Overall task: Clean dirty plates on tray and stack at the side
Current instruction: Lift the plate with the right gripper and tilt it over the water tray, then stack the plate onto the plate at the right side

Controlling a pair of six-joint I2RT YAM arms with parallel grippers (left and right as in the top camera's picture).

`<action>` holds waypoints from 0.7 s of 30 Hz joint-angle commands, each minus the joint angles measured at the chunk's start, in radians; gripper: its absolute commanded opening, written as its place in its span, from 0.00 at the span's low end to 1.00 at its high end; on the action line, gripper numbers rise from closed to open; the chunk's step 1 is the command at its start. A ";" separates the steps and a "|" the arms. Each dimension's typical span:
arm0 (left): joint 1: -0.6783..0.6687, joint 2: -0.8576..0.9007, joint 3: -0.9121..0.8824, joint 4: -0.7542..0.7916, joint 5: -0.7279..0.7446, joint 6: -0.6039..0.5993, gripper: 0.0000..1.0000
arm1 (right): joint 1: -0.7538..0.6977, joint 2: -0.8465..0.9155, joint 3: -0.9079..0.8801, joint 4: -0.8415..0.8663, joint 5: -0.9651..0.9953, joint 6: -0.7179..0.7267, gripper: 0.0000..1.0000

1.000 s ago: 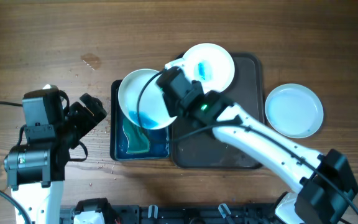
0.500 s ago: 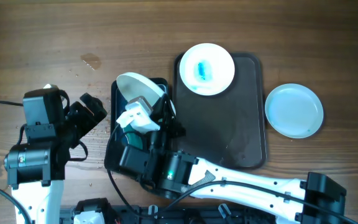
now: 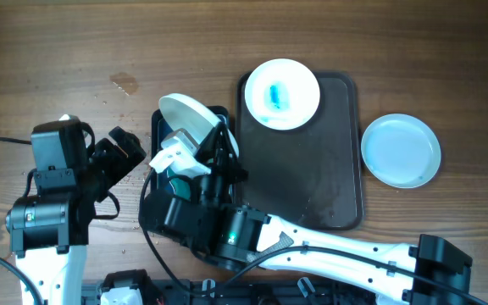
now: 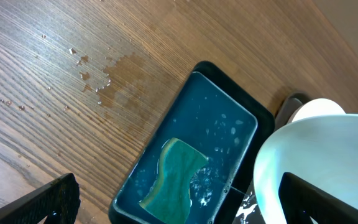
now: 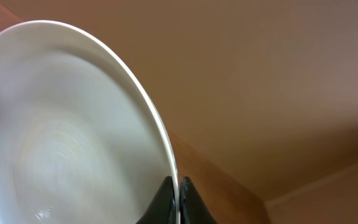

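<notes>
My right gripper [image 3: 217, 146] is shut on the rim of a white plate [image 3: 190, 119] and holds it tilted on edge over the blue wash basin [image 3: 157, 127]. The right wrist view shows the fingers [image 5: 178, 194] pinching that plate's rim [image 5: 73, 137]. In the left wrist view the basin [image 4: 216, 118] holds water and a green sponge [image 4: 176, 171], and the plate [image 4: 328, 155] stands at the right. My left gripper [image 4: 179, 208] is open and empty, left of the basin. A dirty plate [image 3: 280, 93] with a blue smear lies on the dark tray [image 3: 312, 178].
A clean white plate [image 3: 401, 151] lies on the table right of the tray. My right arm [image 3: 329, 246] stretches along the table's front edge. Water drops [image 4: 95, 78] mark the wood left of the basin.
My right arm swung from above the tray down to the front edge, and the plate it holds turned from nearly flat to tilted on edge over the basin. The left arm has not moved.
</notes>
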 commanded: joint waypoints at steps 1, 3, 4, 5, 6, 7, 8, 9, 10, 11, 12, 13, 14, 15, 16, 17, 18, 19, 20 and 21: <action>0.007 0.001 0.015 0.002 0.001 0.005 1.00 | 0.005 -0.030 0.026 0.051 0.029 -0.079 0.04; 0.007 0.001 0.015 0.002 0.001 0.005 1.00 | 0.005 -0.030 0.026 0.077 0.029 -0.118 0.04; 0.007 0.001 0.015 0.002 0.001 0.005 1.00 | 0.005 -0.030 0.026 0.091 0.029 -0.127 0.05; 0.007 0.001 0.015 0.002 0.001 0.005 1.00 | 0.005 -0.030 0.026 0.091 0.029 -0.127 0.04; 0.007 0.001 0.015 0.002 0.001 0.005 1.00 | 0.005 -0.030 0.026 0.091 0.029 -0.126 0.05; 0.007 0.001 0.015 0.002 0.001 0.005 1.00 | 0.005 -0.030 0.026 0.091 0.029 -0.126 0.04; 0.006 0.001 0.015 0.002 0.001 0.005 1.00 | 0.005 -0.030 0.026 0.091 0.029 -0.126 0.04; 0.007 0.001 0.015 0.002 0.001 0.005 1.00 | 0.005 -0.030 0.026 0.091 0.029 -0.126 0.04; 0.007 0.001 0.015 0.002 0.001 0.005 1.00 | 0.005 -0.030 0.026 0.091 0.029 -0.126 0.04; 0.007 0.001 0.015 0.002 0.001 0.005 1.00 | 0.005 -0.030 0.026 0.091 0.029 -0.126 0.03; 0.007 0.001 0.015 0.002 0.001 0.005 1.00 | 0.005 -0.030 0.026 0.091 0.029 -0.126 0.04; 0.006 0.001 0.015 0.002 0.001 0.005 1.00 | 0.005 -0.030 0.026 0.092 0.029 -0.126 0.04; 0.007 0.001 0.015 0.002 0.001 0.005 1.00 | 0.005 -0.030 0.026 0.092 0.029 -0.126 0.04; 0.007 0.001 0.015 0.002 0.001 0.005 1.00 | 0.005 -0.030 0.026 0.092 0.029 -0.125 0.04; 0.007 0.001 0.015 0.002 0.001 0.005 1.00 | 0.005 -0.030 0.026 0.092 0.029 -0.123 0.04; 0.007 0.001 0.015 0.002 0.001 0.005 1.00 | 0.005 -0.030 0.026 0.096 0.029 -0.121 0.04; 0.007 0.001 0.015 0.002 0.001 0.005 1.00 | 0.005 -0.030 0.026 0.106 0.029 -0.121 0.04; 0.007 0.001 0.015 0.002 0.001 0.005 1.00 | 0.005 -0.030 0.026 0.110 0.029 -0.105 0.04; 0.007 0.001 0.015 0.002 0.001 0.005 1.00 | -0.002 -0.030 0.025 0.108 0.027 -0.029 0.04; 0.007 0.001 0.015 0.002 0.001 0.005 1.00 | -0.008 -0.030 0.024 0.082 0.006 0.050 0.04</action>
